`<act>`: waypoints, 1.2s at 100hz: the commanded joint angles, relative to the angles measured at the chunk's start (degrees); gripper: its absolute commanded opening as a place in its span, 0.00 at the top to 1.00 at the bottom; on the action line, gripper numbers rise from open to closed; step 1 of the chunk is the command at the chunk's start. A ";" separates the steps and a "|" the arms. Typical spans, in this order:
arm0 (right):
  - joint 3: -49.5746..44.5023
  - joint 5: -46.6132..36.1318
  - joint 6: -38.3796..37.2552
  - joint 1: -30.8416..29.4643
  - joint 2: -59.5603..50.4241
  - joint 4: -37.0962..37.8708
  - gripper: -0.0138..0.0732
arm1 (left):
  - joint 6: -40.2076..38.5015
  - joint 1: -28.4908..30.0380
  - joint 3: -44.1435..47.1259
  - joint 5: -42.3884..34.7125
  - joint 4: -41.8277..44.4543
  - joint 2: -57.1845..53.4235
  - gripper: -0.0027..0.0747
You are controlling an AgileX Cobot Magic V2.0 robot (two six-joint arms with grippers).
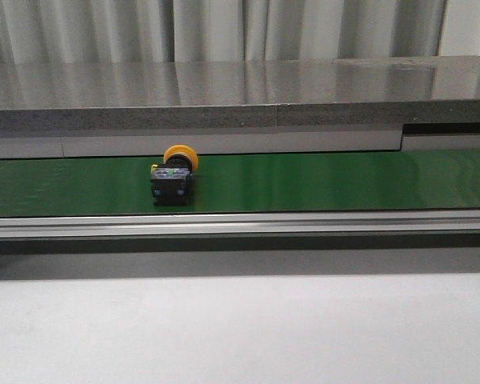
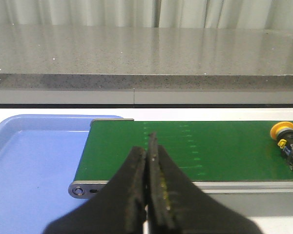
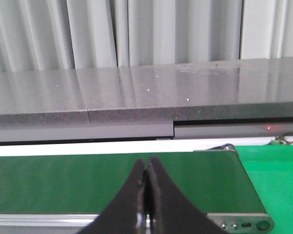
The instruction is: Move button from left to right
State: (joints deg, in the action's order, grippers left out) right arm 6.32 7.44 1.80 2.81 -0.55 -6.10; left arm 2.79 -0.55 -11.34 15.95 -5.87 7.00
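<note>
In the left wrist view we see our left gripper (image 2: 147, 183) with its two dark fingers (image 2: 133, 195) pressed flat together, nothing between them. It hangs above the near edge of the green belt (image 2: 185, 148), close to the belt's end roller, and points out across the belt toward the grey stone counter (image 2: 146, 53). Beside that end of the belt sits a blue tray (image 2: 34, 161) (its corner runs just under the belt's end).

Our right gripper (image 3: 146, 195) shows the same in the right wrist view: jaws closed tight, holding nothing, poised over the near rail of the belt at its other end, touching no object that we can see.

The button (image 1: 174, 174) rests on the green belt (image 1: 344, 180), in the front view a little left of centre. It lies on its side, yellow-orange cap toward the counter and black body toward us. The left wrist camera also catches the button (image 2: 288, 146) near the edge of its picture, well apart from the left fingers. Neither arm appears in the front view.
</note>
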 commanded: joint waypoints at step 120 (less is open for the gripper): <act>42.78 33.50 -0.01 -0.37 60.84 -5.71 0.41 | -0.03 -0.36 -1.60 -4.00 -0.26 0.52 0.99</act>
State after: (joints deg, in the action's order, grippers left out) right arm 47.04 42.73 1.70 2.81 60.95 -10.92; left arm 2.79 -0.55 -11.34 15.95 -5.87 7.00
